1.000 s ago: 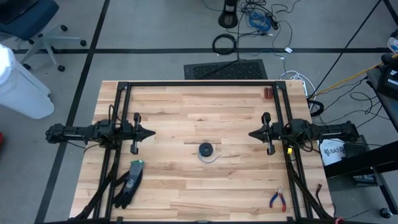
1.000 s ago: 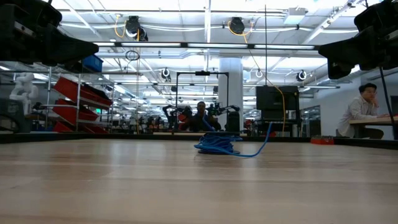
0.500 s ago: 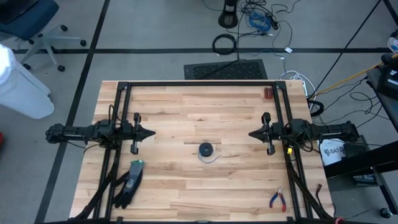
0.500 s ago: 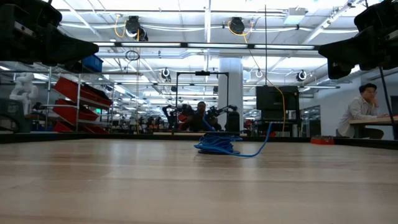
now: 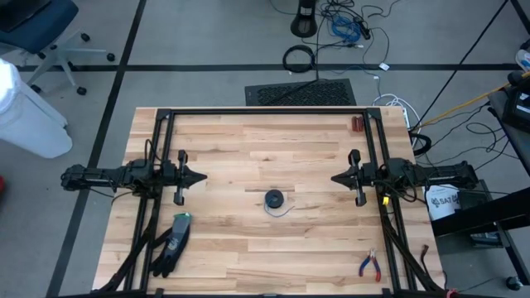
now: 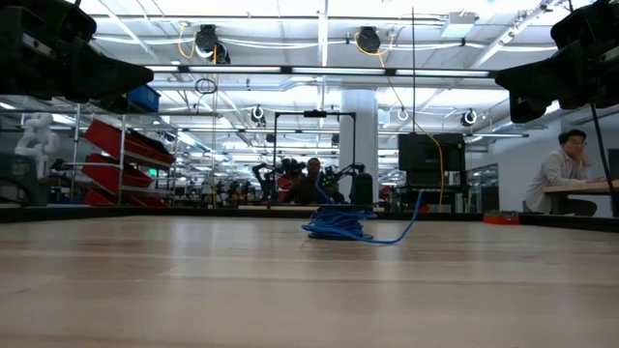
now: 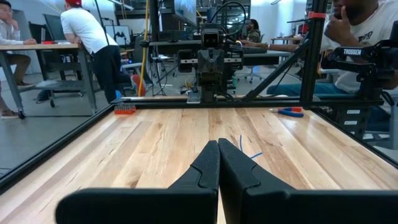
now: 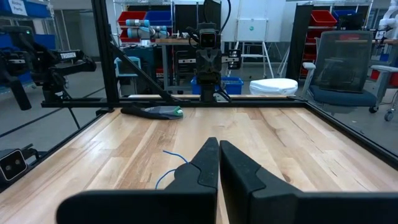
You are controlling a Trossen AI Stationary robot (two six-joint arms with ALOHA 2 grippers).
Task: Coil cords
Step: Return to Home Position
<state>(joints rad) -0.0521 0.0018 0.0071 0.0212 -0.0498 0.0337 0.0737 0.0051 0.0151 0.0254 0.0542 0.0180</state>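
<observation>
Two grippers show from above, both clear of the blue wire, which lies coiled on the wooden table: my left gripper is well to its left and my right gripper well to its right. A black glove lies off to the wire's left, red-handled pliers off to its right. At table height the wire is a small bundle with a raised tail, and a seated person is far behind it. Through both wrists my fingers are pressed together on nothing, the wire's thin tail beyond them.
</observation>
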